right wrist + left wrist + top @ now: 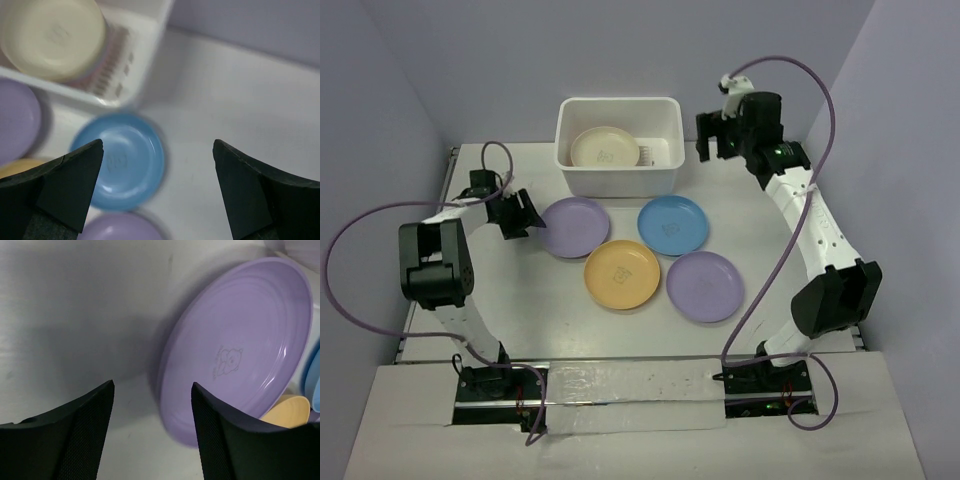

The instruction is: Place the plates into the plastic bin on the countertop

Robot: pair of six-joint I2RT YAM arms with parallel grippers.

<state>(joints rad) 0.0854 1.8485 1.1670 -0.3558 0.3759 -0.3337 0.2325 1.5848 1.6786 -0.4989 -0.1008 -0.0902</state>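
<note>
I see one cream round plastic plate (605, 147) lying flat inside the white rectangular plastic bin (620, 182). It sits toward the bin's left half, and slots of the base show to its right. The bin stands at the far middle of the matte white countertop (750, 210).

Four more plates lie clustered on the countertop just in front of the bin. A purple plate (575, 226) is at the left and a blue plate (673, 224) at the right. A yellow-orange plate (622, 274) lies nearer me between them, and a second purple plate (705, 286) is at the near right. Their rims meet or nearly meet; I cannot tell which overlaps which.

My left gripper (520, 215) is low, just beside the left rim of the purple plate (240, 350). Its fingers (85, 430) are spread apart with nothing between them.

My right gripper (718, 140) hangs high beside the bin's right wall, clear of it. Its wrist camera looks down on the blue plate (122, 160) and the bin's corner (150, 55). Its fingers (250, 190) are wide apart and empty.

Pale lavender walls (620, 50) close in the scene.
</note>
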